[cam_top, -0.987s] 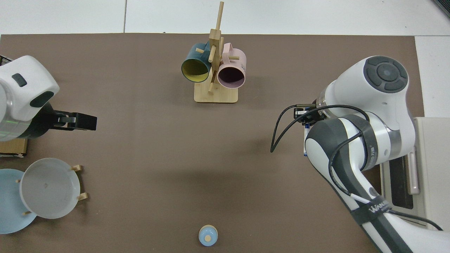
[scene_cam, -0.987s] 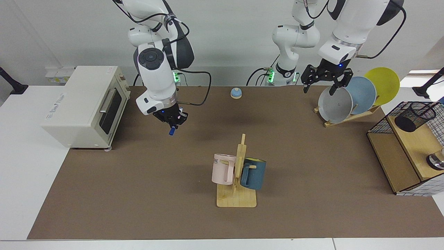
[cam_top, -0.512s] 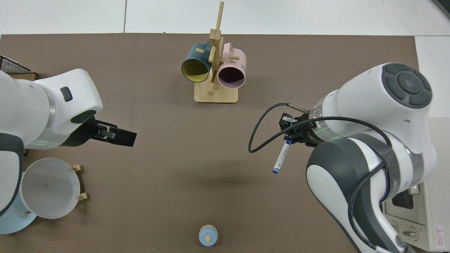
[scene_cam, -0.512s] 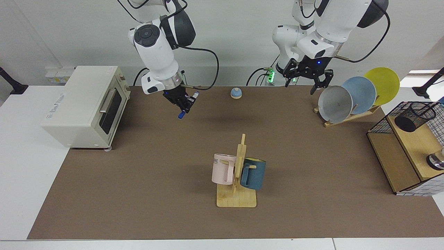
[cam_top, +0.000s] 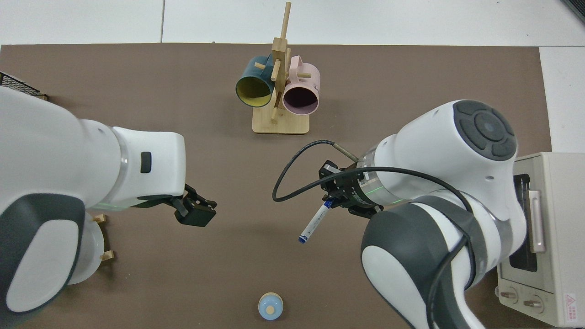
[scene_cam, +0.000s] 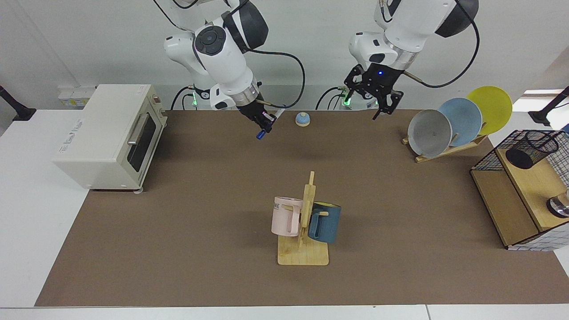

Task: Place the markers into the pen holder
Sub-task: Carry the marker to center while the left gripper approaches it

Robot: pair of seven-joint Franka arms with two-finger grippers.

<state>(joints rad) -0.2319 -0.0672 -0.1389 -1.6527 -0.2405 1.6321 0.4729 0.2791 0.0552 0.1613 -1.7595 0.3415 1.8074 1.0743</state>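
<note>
Risk is slip: our right gripper (scene_cam: 262, 122) pinches 1 marker (cam_top: 313, 223) by its end, tilted; left gripper (scene_cam: 378, 98) hangs spread, pen holder (scene_cam: 531, 149) far off.

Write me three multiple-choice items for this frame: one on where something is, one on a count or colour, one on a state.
1. Where is the pen holder?
A. Beside the mug rack
B. On the wooden shelf in the wire basket at the table's edge
C. On top of the toaster oven

2. How many plates stand in the plate rack in the facing view?
A. One
B. Five
C. Three

3. What is the state of the marker?
A. Held in the air by the right tool
B. Lying on the mat
C. Standing in the pen holder

Answers:
1 B: the pen holder stands upright on the shelf inside the wire basket.
2 C: a grey, a blue and a yellow plate lean in the plate rack.
3 A: the right tool is shut on the marker above the mat; the left tool hangs open and empty.
</note>
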